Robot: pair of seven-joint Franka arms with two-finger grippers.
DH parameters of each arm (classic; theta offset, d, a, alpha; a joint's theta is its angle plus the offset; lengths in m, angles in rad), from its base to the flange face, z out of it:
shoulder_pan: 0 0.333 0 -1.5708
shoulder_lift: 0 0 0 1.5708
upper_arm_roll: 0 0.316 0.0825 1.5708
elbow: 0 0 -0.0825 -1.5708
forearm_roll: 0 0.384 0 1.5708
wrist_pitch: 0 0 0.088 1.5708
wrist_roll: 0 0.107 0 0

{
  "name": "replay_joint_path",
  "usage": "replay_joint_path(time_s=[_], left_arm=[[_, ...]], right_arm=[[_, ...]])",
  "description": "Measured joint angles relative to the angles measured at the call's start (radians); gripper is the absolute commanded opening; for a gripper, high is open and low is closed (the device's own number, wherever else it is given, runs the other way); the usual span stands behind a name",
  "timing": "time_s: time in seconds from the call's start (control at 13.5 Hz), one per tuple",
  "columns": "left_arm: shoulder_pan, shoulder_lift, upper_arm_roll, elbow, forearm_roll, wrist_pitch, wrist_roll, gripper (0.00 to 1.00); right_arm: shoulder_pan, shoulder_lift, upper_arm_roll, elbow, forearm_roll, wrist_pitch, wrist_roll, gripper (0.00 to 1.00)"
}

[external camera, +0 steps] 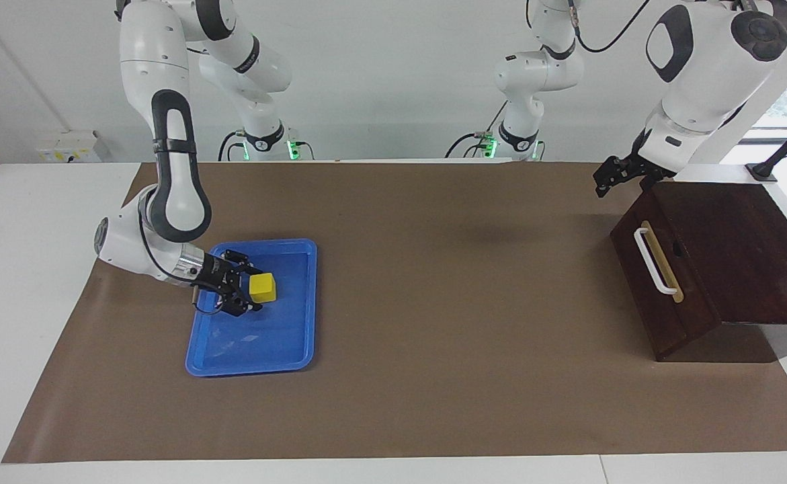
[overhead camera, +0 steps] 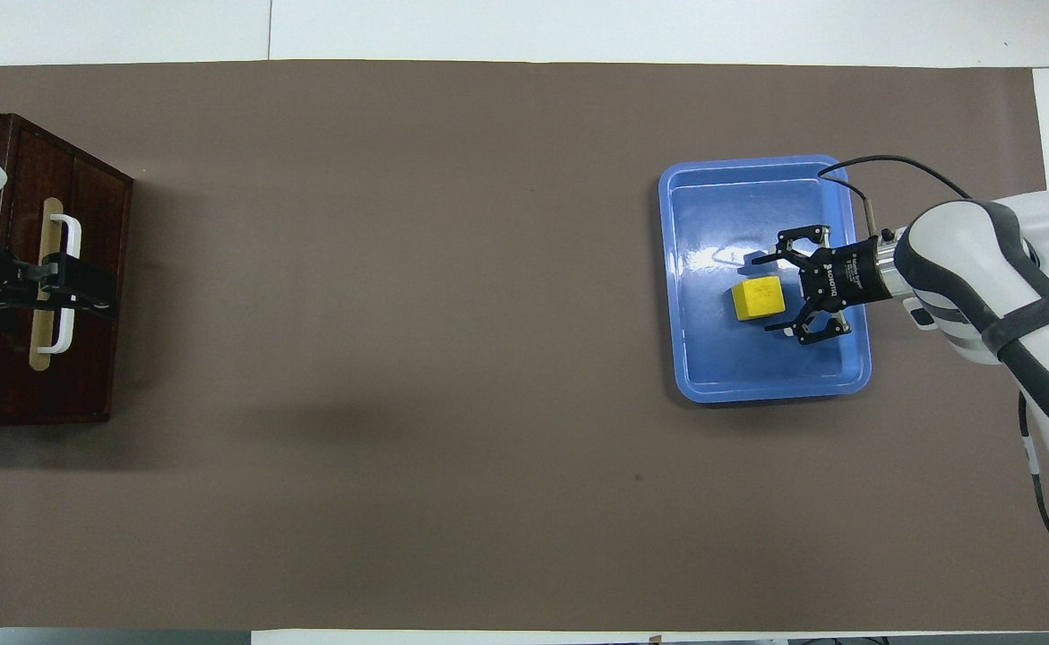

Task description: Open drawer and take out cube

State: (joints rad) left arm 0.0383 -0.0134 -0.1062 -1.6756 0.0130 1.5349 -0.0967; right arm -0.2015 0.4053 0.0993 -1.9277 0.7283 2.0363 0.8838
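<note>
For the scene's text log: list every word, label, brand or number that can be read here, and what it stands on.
Right gripper, on its black body: white lettering, too small to read.
Cube, drawer, blue tray, left gripper: no text visible.
Nothing else here carries readable text.
</note>
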Motion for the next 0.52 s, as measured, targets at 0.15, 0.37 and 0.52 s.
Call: replay_joint_path(time_s=[0.15, 0.37, 0.52], left_arm=[[0.0, 0.0, -0.004, 0.006, 0.0, -0.001, 0.007, 1.0], [0.0, 0.0, -0.004, 0.009, 0.0, -0.004, 0.042, 1.0], [0.0, 0.0, -0.004, 0.01, 0.0, -0.01, 0.061, 1.0]], right_arm=[[0.0, -0.007, 0.0, 0.071, -0.001, -0.06, 0.037, 1.0], [0.0, -0.033, 0.0, 0.135, -0.019, -0.104, 0.05, 1.0], [0.0, -0.069, 0.001, 0.159, -0.092, -0.137, 0.047, 1.0]])
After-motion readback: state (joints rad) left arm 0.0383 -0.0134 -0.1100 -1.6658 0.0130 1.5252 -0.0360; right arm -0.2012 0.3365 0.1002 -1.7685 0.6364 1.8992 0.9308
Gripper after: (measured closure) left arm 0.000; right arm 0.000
